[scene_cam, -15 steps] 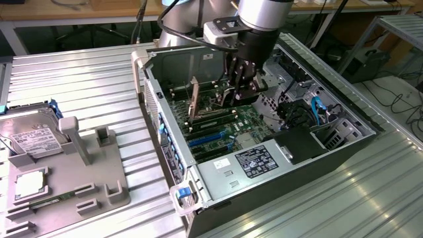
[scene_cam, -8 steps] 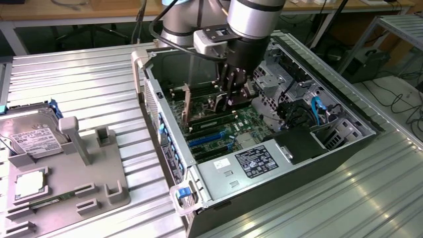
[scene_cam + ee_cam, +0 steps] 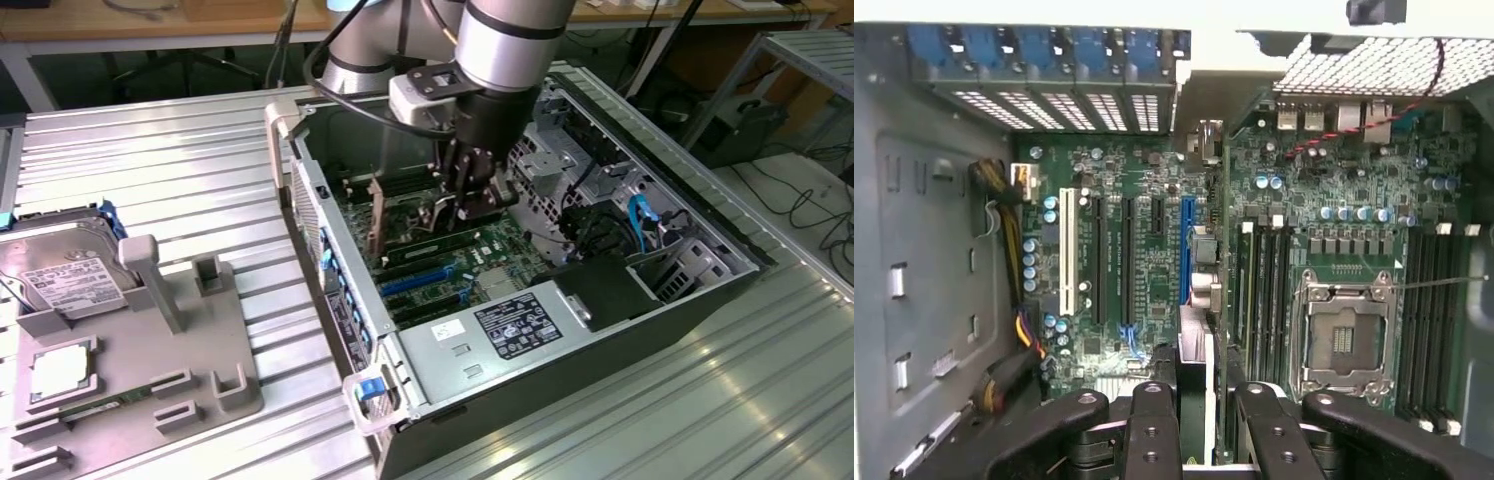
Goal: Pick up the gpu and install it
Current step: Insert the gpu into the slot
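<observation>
My gripper (image 3: 465, 205) reaches down into the open computer case (image 3: 694, 290) and is shut on the gpu (image 3: 1194, 345). The wrist view shows the thin dark card edge-on between the two black fingers (image 3: 1151, 425). It stands on edge over the green motherboard (image 3: 1144, 290), running toward the rear slot openings beside the blue expansion slot (image 3: 1185, 250). In the exterior view its pale bracket (image 3: 378, 222) hangs upright near the case's rear wall. Whether the card's edge sits in a slot is hidden.
An empty CPU socket (image 3: 1344, 335) and memory slots (image 3: 1264, 290) lie beside the card. A power supply (image 3: 521, 325) fills the case's near corner. At the exterior view's left, a grey fixture (image 3: 180, 330) carries a silver hard drive (image 3: 60, 270) and a green memory stick (image 3: 107, 405).
</observation>
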`<state>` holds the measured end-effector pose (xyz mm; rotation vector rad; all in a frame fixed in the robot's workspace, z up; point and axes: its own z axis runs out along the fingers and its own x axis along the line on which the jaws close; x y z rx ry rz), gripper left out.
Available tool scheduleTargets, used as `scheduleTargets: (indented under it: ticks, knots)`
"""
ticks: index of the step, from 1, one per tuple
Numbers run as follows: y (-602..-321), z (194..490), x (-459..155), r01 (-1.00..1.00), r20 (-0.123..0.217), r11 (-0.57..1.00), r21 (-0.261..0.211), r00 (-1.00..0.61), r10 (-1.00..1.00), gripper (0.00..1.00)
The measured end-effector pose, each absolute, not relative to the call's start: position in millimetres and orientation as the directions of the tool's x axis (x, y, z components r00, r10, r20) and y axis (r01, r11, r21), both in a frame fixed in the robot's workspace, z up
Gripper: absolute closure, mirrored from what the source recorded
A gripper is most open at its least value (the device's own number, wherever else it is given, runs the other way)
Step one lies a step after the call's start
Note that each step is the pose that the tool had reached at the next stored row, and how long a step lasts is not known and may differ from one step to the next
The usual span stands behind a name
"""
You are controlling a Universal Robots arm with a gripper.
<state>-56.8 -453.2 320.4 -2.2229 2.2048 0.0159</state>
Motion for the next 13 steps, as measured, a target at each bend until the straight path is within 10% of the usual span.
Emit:
scheduleTargets:
  ticks: [13]
  knots:
    - [-453,298,-68,-1.0,-0.014,-0.013,-0.014,0.013,-1.0,0.73]
